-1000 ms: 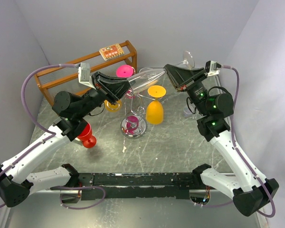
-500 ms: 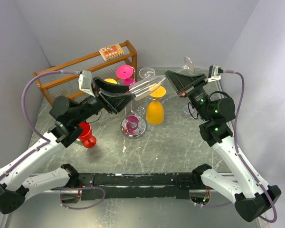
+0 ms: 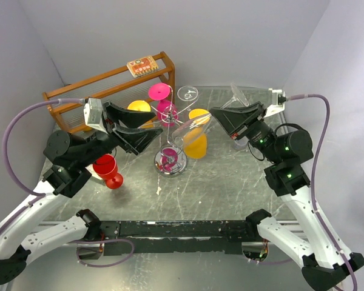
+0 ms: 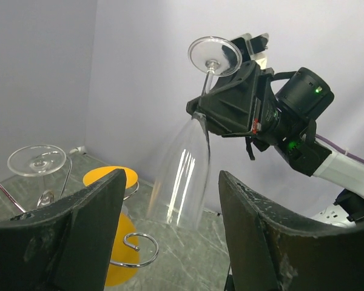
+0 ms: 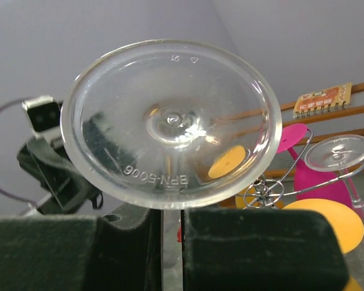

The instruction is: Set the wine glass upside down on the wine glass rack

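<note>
My right gripper [image 3: 223,119] is shut on the stem of the clear wine glass [image 3: 192,130], which hangs tilted with its bowl pointing down-left over the wine glass rack [image 3: 170,162] and its foot [image 3: 237,95] up. In the right wrist view the foot [image 5: 170,121] fills the frame above my gripper [image 5: 171,221]. My left gripper [image 3: 133,125] stands open just left of the bowl, not touching it. In the left wrist view the bowl [image 4: 183,173] hangs beyond the left gripper [image 4: 170,182]. A scroll end of the rack [image 4: 131,251] shows below.
The rack carries upside-down glasses: pink [image 3: 162,100], yellow [image 3: 139,107], orange [image 3: 197,140] and a clear one [image 3: 187,93]. A red glass [image 3: 108,171] stands on the table at left. A brown wooden shelf rack [image 3: 109,82] runs along the back left.
My left gripper has opened, let go of the clear glass's bowl and drawn back to the left. The right gripper keeps the stem, and the bowl has swung lower toward the rack.
</note>
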